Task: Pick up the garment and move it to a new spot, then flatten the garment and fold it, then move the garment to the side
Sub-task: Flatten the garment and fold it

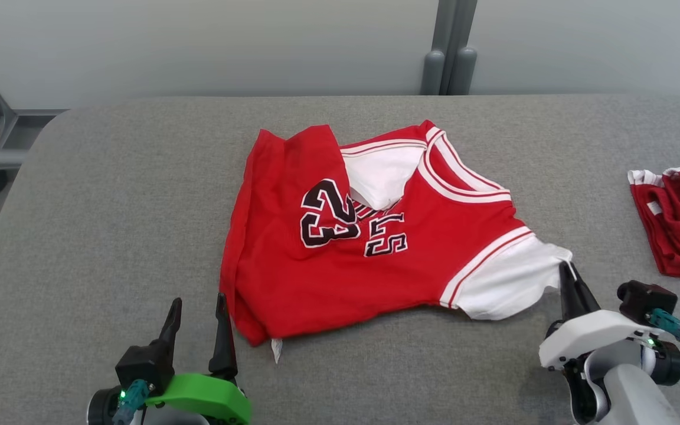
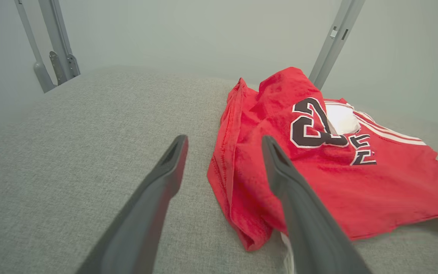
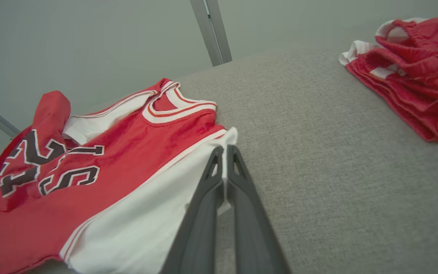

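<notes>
The right gripper (image 1: 565, 273) has its two dark fingers pressed together, pinching the outer corner of the white sleeve (image 1: 508, 280) of the jersey (image 1: 328, 265). In the right wrist view a sliver of white cloth shows between the fingers near the tips of the right gripper (image 3: 224, 150). The sleeve (image 3: 146, 217) is drawn to a small point at that spot.

The left gripper (image 1: 198, 302) stands spread, holding nothing. Its inner finger is just beside the jersey's folded lower-left corner, near the table's front edge. In the left wrist view the left gripper (image 2: 224, 141) frames the stitched red hem of the jersey (image 2: 356, 190).

The jersey lies rumpled at the middle of the table (image 1: 110, 206). It is soft red knit with white sleeves, striped red-and-white trim, and black numerals and letters outlined in white. One red flap is folded over the chest, covering part of the lettering. The table is covered in grey woven cloth and has a rounded far-left corner.

A second red-and-white garment (image 1: 679, 221) lies bunched at the table's right edge, well apart from the jersey.
</notes>
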Controlling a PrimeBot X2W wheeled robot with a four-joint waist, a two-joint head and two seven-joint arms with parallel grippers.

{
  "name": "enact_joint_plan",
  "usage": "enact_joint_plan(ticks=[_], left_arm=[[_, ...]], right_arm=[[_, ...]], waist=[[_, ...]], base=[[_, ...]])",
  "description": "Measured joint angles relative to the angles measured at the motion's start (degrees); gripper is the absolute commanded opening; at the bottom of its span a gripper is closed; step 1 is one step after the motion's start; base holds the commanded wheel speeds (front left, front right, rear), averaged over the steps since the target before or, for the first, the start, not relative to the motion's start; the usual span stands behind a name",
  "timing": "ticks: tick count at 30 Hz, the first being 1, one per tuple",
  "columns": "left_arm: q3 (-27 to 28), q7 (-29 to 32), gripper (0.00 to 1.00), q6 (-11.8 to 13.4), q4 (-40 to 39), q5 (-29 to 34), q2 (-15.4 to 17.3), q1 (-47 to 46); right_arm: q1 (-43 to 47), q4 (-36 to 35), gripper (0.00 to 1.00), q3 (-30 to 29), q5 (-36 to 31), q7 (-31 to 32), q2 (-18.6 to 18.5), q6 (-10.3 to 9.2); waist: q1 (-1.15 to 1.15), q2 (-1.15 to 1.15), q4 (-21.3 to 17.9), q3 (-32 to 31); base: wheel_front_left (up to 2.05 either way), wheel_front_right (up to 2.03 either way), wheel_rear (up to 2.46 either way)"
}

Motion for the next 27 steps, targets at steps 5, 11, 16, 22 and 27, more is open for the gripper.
enact_joint_plan(ticks=[5, 11, 16, 22, 27], left_arm=[[-1.1, 0.0, 1.0, -0.8, 0.8, -1.2, -0.1, 0.0], [-2.5, 1.0, 1.0, -2.3, 2.2, -2.9, -0.2, 0.3], [-3.0, 1.5, 1.0, -2.8, 3.0, -3.0, 0.0, 0.3], [-5.6, 4.3, 1.0, -5.3, 3.9, -3.6, 0.1, 1.4], [-8.0, 7.5, 1.0, -6.5, 5.7, -3.6, 0.8, 2.4]], right_arm=[[4.7, -8.2, 0.0, -2.5, -1.0, 1.7, 0.0, 0.01], [9.0, -17.6, 0.0, -6.6, -1.5, 4.4, 0.0, 0.01], [10.3, -21.2, 0.0, -8.9, -2.0, 6.0, 0.0, 0.01], [11.3, -22.8, 0.0, -9.0, -2.0, 6.8, 0.0, 0.01], [11.7, -23.1, 0.0, -8.7, -1.7, 7.1, 0.0, 0.01]], waist=[[0.0, 0.0, -1.2, -0.1], [0.0, 0.0, -2.4, 0.1], [0.0, 0.0, -2.3, 0.2], [0.0, 0.0, -2.0, 0.0], [0.0, 0.0, -1.9, -0.3]], base=[[0.0, 0.0, 0.0], [0.0, 0.0, 0.0], [0.0, 0.0, 0.0], [0.0, 0.0, 0.0], [0.0, 0.0, 0.0]])
